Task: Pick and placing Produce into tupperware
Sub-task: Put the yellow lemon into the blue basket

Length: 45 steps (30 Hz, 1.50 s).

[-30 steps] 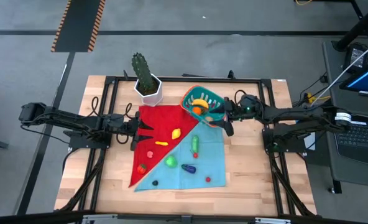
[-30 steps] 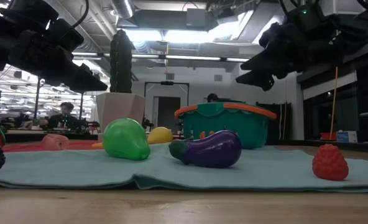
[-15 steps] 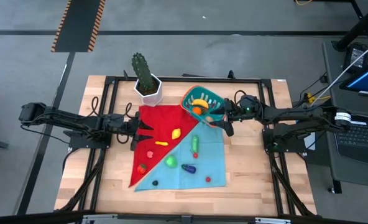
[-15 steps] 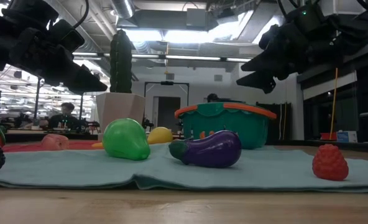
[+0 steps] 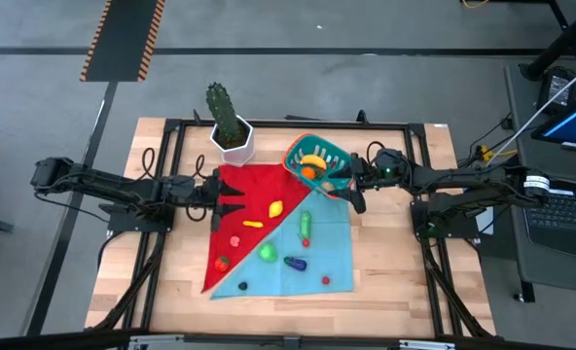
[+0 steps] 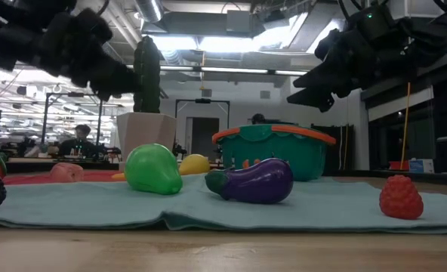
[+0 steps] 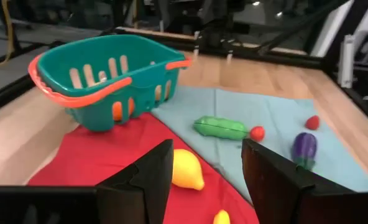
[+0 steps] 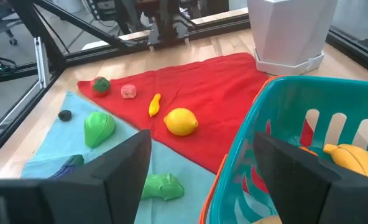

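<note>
My tupperware [image 5: 318,163] already holds a banana [image 8: 353,159] and something orange. The lemon [image 5: 275,207], pear [image 5: 267,253], eggplant [image 5: 295,262] and others lie nearby, outside it. My right gripper [image 5: 354,187] hangs beside it, open, empty; my left gripper [image 5: 232,198] is open, empty.

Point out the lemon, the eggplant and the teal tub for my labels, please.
lemon [image 8: 181,121], right wrist view, middle of its yellow body.
eggplant [image 6: 255,181], low view, middle of its purple body.
teal tub [image 7: 103,99], left wrist view, ribbed side wall.
</note>
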### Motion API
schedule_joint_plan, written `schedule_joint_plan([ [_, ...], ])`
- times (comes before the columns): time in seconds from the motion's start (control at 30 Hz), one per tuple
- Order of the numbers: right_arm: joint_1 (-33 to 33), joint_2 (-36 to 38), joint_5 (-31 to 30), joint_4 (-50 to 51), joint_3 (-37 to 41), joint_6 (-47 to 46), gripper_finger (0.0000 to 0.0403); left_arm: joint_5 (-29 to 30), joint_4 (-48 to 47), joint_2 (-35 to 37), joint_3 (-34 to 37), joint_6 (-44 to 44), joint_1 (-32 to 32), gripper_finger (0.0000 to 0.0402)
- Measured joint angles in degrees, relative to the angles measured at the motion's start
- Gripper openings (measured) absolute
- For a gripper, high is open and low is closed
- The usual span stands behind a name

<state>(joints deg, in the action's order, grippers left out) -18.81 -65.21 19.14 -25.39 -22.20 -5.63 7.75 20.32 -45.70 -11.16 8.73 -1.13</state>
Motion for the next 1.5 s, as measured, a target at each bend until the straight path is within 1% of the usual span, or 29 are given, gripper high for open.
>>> schedule_joint_plan([
  [0.1,0.0,0.0,0.0,0.1,0.0,0.2,0.0283,3.8,-1.6,-4.4,-3.2,1.7,-1.5,0.0179],
  [0.23,0.0,0.0,0.0,0.2,0.0,0.4,0.0283,8.0,-1.9,-12.2,-6.6,3.6,-3.0,0.0179],
  [0.37,0.0,0.0,0.0,0.1,0.0,2.2,0.0283,10.1,-1.9,-20.5,-11.1,8.3,-3.0,0.0179],
  [0.47,0.0,0.0,0.0,0.1,0.0,3.0,0.0283,10.2,-2.6,-26.5,-15.8,12.0,-2.5,0.0179],
  [0.53,0.0,0.0,0.0,0.3,0.0,2.9,0.0283,10.3,-6.7,-30.0,-19.9,14.8,-2.0,0.0179],
  [0.77,0.0,0.0,0.0,0.7,0.0,3.0,0.0283,10.2,-30.1,-40.3,-36.2,21.6,-1.2,0.0179],
  [0.9,0.0,0.0,0.0,1.4,0.0,3.3,0.0283,9.7,-38.4,-44.7,-44.7,23.1,-1.1,0.0179],
  [1.03,0.0,0.0,0.0,1.4,0.0,5.2,0.0283,9.0,-45.7,-48.3,-52.1,27.0,-0.9,0.0179],
  [1.17,0.0,0.0,0.0,1.3,0.0,6.3,0.0283,6.9,-49.4,-50.5,-55.7,33.2,0.0,0.0179],
  [1.33,0.0,0.0,0.0,1.3,0.0,7.6,0.0283,6.0,-54.5,-52.5,-56.2,39.3,1.5,0.0179],
  [1.4,0.0,0.0,0.0,1.2,0.0,7.8,0.0283,5.7,-56.2,-52.8,-56.2,40.7,2.1,0.0179],
  [1.5,0.0,0.0,0.0,1.2,0.0,7.7,0.0283,4.1,-55.4,-52.8,-56.2,41.2,2.8,0.0179],
])
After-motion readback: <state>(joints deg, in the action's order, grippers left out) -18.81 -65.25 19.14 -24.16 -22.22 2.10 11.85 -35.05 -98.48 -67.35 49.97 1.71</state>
